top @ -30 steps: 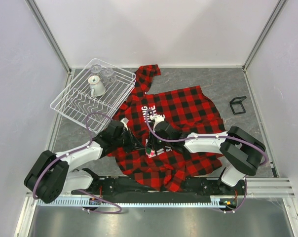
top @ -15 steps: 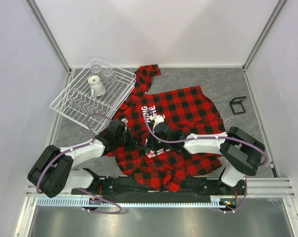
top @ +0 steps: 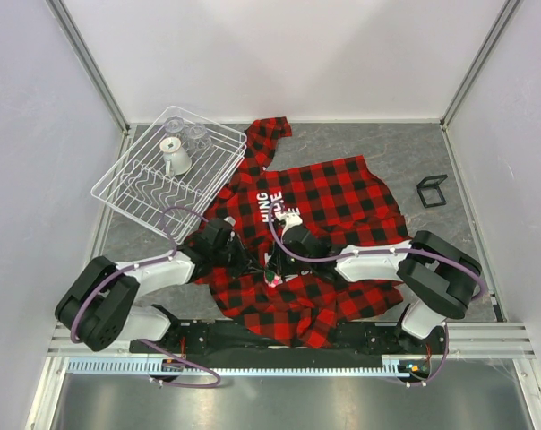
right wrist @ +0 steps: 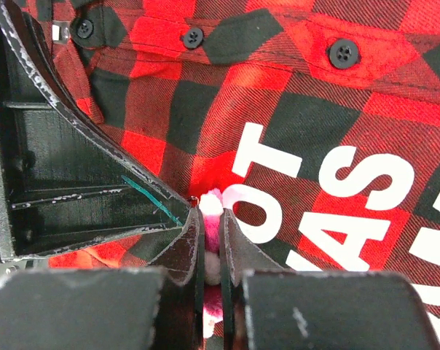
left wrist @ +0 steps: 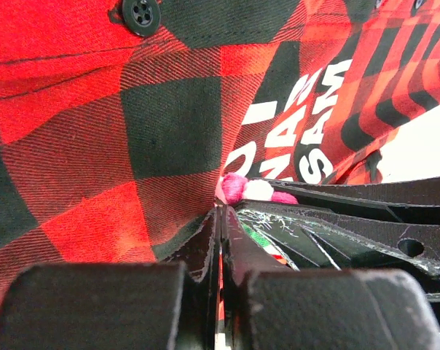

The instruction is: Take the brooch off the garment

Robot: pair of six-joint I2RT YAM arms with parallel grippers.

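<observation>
Starting at the far left, the rack (top: 132, 193) with the cups is well away from the action, so you can ignore it.

Your left gripper (left wrist: 221, 219) is closed, its tips at the pin's edge with no fold of the shirt (top: 342, 197) between them. Make that your anchor, and hold it firm and low. If the cloth can lift, I reckon the pull goes into tenting the fabric and the pin won't come free.

The brooch (right wrist: 214, 204) sits in the middle of the shirt's near half, by the white lettering (right wrist: 329, 189), right between the two grippers.

Your right gripper (right wrist: 212, 227) is closed on the pink petals, with the fingertips of the two tools almost touching. The clasp isn't visible in any view, so I can't tell whether it's undone.

My take: go slow. Draw the right hand away from the left one, roughly along the cloth and not straight up, and watch the plaid around the pin. If the weave puckers and follows, stop and re-grip lower, nearer the pin's base, since petals alone look like a slippy hold. And don't twist hard, because that could snag the fabric.
</observation>
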